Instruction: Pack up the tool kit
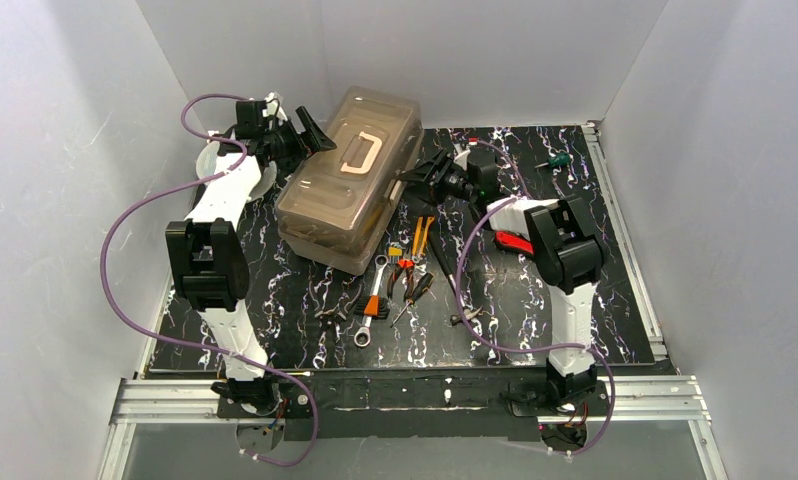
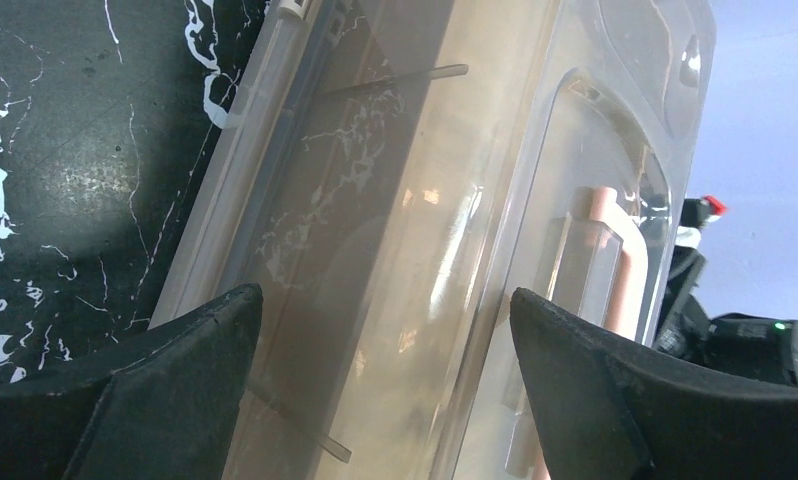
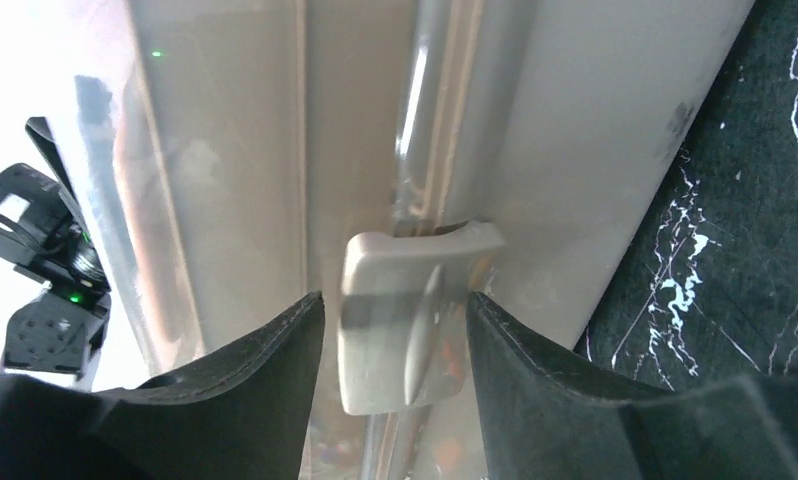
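Diagonally, toolbox (image 1: 327,192) upright, long axis near-left to far-right.

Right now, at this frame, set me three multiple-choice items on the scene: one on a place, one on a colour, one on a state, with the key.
1. Where do the loose hand tools lie relative to the toolbox?
A. inside it
B. on the mat, to its near right
C. on top of it

2. What colour is the handle on the lid?
A. blue
B. cream
C. black

3. How is the lid?
A. shut
B. propped open
C. taken off

Key: 1 B, the top view shows them scattered on the mat beside the box. 2 B, it shows pale cream against the smoky lid. 3 A, the lid sits flat on the box, and the right gripper straddles the latch.
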Controlling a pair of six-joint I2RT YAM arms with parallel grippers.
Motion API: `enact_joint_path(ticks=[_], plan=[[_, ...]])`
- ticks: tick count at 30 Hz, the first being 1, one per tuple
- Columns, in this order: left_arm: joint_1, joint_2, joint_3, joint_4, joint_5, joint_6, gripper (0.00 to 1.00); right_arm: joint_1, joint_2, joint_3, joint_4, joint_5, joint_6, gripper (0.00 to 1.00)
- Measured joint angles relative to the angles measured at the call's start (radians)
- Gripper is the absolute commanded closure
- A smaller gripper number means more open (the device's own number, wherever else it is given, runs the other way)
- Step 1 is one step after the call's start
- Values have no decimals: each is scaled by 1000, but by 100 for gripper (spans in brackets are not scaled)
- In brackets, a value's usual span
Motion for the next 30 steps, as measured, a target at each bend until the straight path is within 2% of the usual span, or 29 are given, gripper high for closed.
enact_joint_path(ticks=[3, 4, 6, 7, 9, 15, 21, 30], plan=[[-5, -4, 0, -3, -12, 9, 9, 6, -61, 0, -97, 27, -70, 72], [-6, -5, 0, -4, -17, 11, 9, 7, -78, 2, -122, 36, -94, 68], [-11, -9, 0, -6, -27, 17, 9, 9, -110, 5, -182, 59, -133, 37], [-12, -10, 0, -7, -30, 20, 9, 10, -118, 5, -203, 65, -145, 28], [-14, -11, 0, -8, -35, 24, 8, 11, -127, 3, -230, 79, -159, 23], [-16, -12, 0, -9, -39, 29, 6, 11, -93, -80, -55, 41, -90, 16], [-16, -12, 2, -11, -38, 30, 6, 10, 51, -76, 199, -28, 46, 14], [-16, -12, 2, -11, -35, 30, 6, 7, 162, -22, 423, -58, 188, 14]])
